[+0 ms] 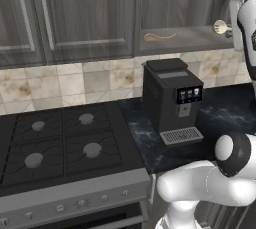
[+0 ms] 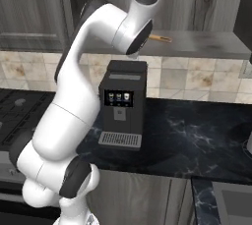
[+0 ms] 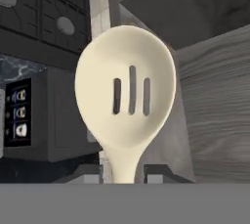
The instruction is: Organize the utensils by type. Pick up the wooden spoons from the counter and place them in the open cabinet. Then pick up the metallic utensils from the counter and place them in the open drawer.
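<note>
Hand view: slotted wooden spoon fills the centre, pale bowl with three slots facing the camera, handle running down between the two dark fingertips, gripper clamped on the handle. Behind the spoon is the grey wood cabinet shelf on one side, the coffee machine and stove burners on the other.

Left base view: arm is raised at the right edge, spoon bowl visible just off the hand, level with the open cabinet above the counter. A second wooden spoon lies flat on the cabinet shelf, well left of the held one. Coffee machine sits on the dark marble counter under the shelf, stove to its left.

Right base view: arm elbow reaches up in front of the cabinet; handle of the shelved spoon pokes out from behind the arm on the shelf. Coffee machine directly below, counter to its right
</note>
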Motion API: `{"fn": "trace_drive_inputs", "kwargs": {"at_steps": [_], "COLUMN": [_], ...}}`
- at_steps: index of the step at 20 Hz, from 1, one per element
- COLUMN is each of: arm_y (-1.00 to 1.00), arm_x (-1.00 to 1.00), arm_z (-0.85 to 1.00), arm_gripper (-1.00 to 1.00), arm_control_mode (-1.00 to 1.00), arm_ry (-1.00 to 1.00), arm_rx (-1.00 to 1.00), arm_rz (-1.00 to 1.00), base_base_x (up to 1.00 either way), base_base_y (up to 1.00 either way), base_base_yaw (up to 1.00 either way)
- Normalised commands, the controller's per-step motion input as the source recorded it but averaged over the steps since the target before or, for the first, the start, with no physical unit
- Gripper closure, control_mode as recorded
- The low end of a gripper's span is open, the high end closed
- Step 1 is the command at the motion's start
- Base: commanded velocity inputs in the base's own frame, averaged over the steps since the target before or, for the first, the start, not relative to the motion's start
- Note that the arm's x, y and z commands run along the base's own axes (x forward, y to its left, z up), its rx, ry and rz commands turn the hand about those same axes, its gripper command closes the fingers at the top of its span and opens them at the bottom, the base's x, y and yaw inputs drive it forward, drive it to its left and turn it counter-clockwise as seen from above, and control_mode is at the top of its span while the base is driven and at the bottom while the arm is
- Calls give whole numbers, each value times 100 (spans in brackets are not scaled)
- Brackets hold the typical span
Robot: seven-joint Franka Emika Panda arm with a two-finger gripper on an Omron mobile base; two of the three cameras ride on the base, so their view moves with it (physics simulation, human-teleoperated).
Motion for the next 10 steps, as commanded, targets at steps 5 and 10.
{"fn": "trace_drive_inputs", "kwargs": {"at_steps": [5,10], "arm_y": [0,2], "arm_x": [32,45], "arm_z": [-4,-7], "arm_gripper": [100,100], "arm_control_mode": [-100,-100], "arm_ry": [-9,-11], "arm_rx": [8,5], "arm_rz": [0,0], "base_base_x": [0,0], "base_base_y": [0,0], "base_base_yaw": [0,0]}}
